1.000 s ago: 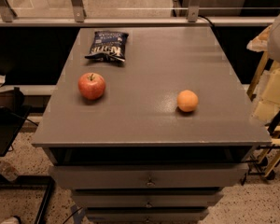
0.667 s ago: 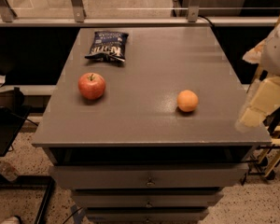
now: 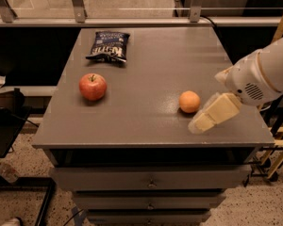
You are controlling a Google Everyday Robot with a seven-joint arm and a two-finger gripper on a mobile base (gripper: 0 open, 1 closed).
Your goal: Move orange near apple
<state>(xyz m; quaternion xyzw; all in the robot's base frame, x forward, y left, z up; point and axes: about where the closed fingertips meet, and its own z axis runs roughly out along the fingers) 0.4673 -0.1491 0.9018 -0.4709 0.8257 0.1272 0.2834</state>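
Note:
The orange (image 3: 189, 101) lies on the right half of the grey table (image 3: 151, 79). The red apple (image 3: 93, 86) with a short stem stands on the left half, well apart from the orange. My gripper (image 3: 205, 120) comes in from the right on a white arm and hangs just right of and in front of the orange, its cream-coloured tip close to the fruit, not holding it.
A dark chip bag (image 3: 108, 46) lies at the back left of the table. Drawers (image 3: 151, 182) sit under the tabletop. A metal railing (image 3: 132, 20) runs behind the table. A yellow frame (image 3: 280, 126) stands at the right.
My arm has swung in from the right edge toward the table, and the gripper now sits beside the orange. The orange and apple have not moved.

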